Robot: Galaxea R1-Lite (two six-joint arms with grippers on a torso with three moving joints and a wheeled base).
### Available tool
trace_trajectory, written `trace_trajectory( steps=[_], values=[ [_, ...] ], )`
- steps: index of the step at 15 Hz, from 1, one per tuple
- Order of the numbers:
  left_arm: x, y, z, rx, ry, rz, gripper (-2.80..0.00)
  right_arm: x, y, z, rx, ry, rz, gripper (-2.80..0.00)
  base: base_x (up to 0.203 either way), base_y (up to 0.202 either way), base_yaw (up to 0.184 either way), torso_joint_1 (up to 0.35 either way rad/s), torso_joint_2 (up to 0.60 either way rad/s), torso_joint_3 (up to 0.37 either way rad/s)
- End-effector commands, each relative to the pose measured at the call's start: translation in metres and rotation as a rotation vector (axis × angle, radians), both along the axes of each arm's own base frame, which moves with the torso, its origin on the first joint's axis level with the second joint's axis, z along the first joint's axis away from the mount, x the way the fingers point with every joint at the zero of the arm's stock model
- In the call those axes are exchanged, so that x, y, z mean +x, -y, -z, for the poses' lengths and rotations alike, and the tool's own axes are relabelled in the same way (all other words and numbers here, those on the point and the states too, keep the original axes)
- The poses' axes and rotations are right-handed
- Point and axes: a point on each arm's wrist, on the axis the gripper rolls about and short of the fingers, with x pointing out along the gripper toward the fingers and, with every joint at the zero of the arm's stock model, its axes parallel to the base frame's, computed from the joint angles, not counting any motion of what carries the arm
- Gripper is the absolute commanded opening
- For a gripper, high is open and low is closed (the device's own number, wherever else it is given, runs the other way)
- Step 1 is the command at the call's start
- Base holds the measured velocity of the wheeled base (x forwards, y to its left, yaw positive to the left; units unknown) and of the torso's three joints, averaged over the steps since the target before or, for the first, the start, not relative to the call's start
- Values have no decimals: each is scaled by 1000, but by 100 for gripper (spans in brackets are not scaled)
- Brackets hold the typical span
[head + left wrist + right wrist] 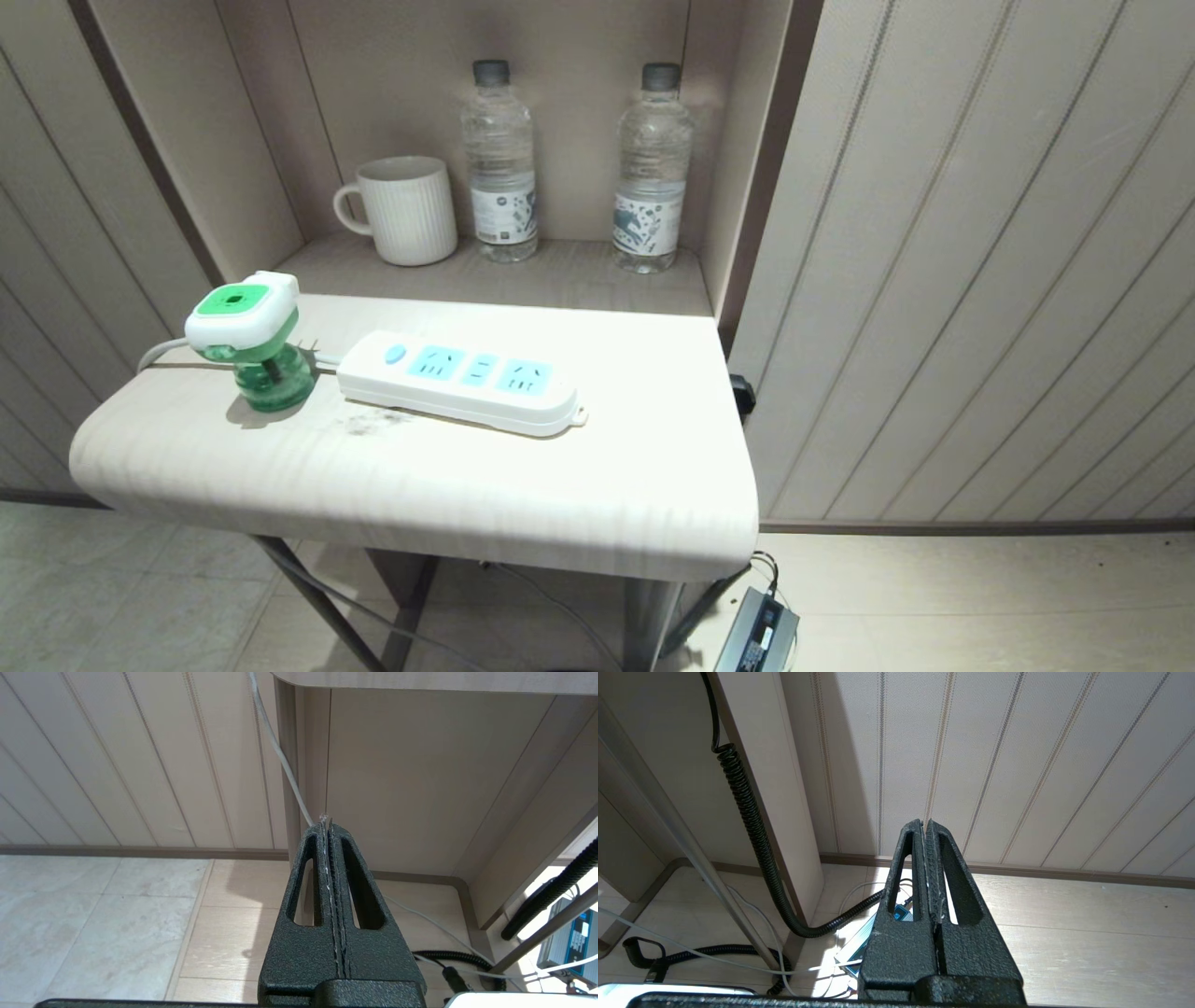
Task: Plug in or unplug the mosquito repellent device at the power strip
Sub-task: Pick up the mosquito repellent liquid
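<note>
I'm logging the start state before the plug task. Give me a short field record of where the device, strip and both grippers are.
device: mosquito repellent device stands upright on the table, unplugged
strip: power strip lies flat beside the device, all sockets free
behind: mug and two water bottles in the niche
left gripper: shut, holding nothing, low beside the table
right gripper: shut, holding nothing, low near the wall

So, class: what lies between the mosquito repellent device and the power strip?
In the head view, only bare tabletop and the strip's white cord separate the mosquito repellent device from the power strip.
</note>
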Motion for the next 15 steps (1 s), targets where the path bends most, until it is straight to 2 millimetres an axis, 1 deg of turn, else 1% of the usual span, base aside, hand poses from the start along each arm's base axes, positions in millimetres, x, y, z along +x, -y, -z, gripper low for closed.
trace_trajectory(
  steps=[1,7,12,15],
  values=[
    [0,0,0,0,0,0,-280,0,0,0,0,0,-1,-280,0,0,0,0,0,0],
    [0,0,0,6,-1,-3,-280,0,0,0,0,0,1,-280,0,0,0,0,0,0],
    [0,0,1,123,-2,16,-280,0,0,0,0,0,-1,-280,0,0,0,0,0,0],
    [1,0,0,133,-17,22,-280,0,0,0,0,0,-1,-280,0,0,0,0,0,0]
  ],
)
